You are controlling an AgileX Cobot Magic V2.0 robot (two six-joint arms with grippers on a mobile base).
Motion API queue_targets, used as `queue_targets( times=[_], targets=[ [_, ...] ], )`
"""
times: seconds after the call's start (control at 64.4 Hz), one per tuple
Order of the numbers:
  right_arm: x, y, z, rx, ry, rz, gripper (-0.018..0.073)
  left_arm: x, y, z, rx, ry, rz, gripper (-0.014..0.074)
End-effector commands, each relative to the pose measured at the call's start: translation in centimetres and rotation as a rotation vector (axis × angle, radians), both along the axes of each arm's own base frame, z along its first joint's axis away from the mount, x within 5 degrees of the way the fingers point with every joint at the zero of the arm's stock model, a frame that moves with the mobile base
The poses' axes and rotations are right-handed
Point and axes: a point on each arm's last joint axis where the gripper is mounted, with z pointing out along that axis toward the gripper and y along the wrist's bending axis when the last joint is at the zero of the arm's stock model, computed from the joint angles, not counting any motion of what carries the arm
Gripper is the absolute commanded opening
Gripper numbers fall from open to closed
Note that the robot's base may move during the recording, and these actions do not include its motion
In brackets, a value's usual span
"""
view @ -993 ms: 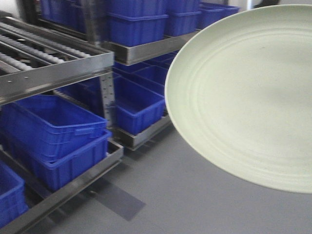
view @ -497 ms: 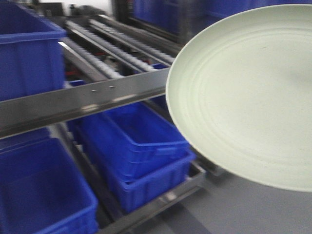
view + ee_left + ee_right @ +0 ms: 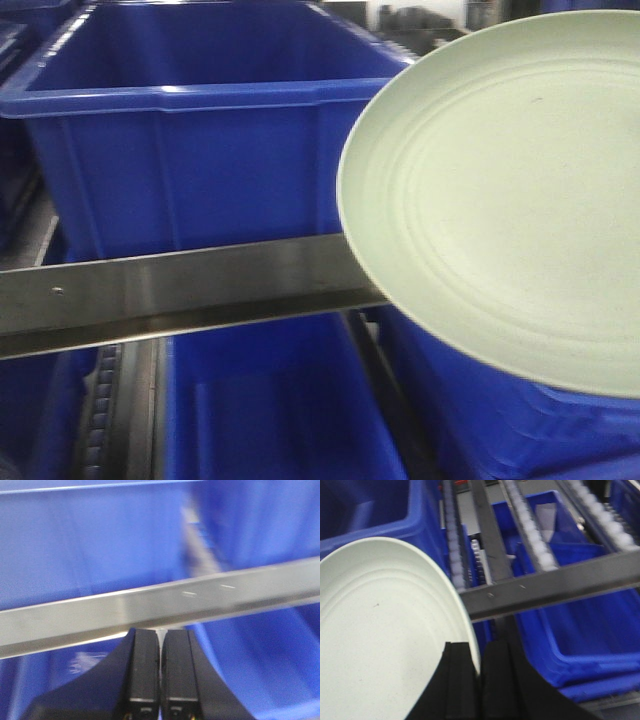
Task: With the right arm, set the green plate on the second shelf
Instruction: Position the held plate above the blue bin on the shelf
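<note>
Only our right wrist view shows the right claw pinching the rim of the green plate, which hangs before a brushed steel shelf rail and glossy blue bins. The front view shows its matte concentric rings. Our left claw is pressed together, empty.

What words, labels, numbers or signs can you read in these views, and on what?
None can be read.
The green plate, the blue bins and the steel shelf rail carry no visible text.
A pale patch on a bin wall in the left wrist view is too blurred to tell whether it is a label.
</note>
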Motion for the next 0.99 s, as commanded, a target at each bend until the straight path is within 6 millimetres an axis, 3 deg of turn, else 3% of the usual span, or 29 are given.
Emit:
queue_targets(
  times=[0.0, 0.978],
  targets=[
    [0.22, 0.24, 2.07, 0.037, -0.134, 0.021, 0.0055, 0.09, -0.12, -0.74, -0.005, -0.043, -0.013, 0.0125],
    [0.22, 0.24, 2.07, 0.037, -0.134, 0.021, 0.0055, 0.09, -0.12, -0.74, -0.004, -0.043, -0.012, 0.0125]
  ],
)
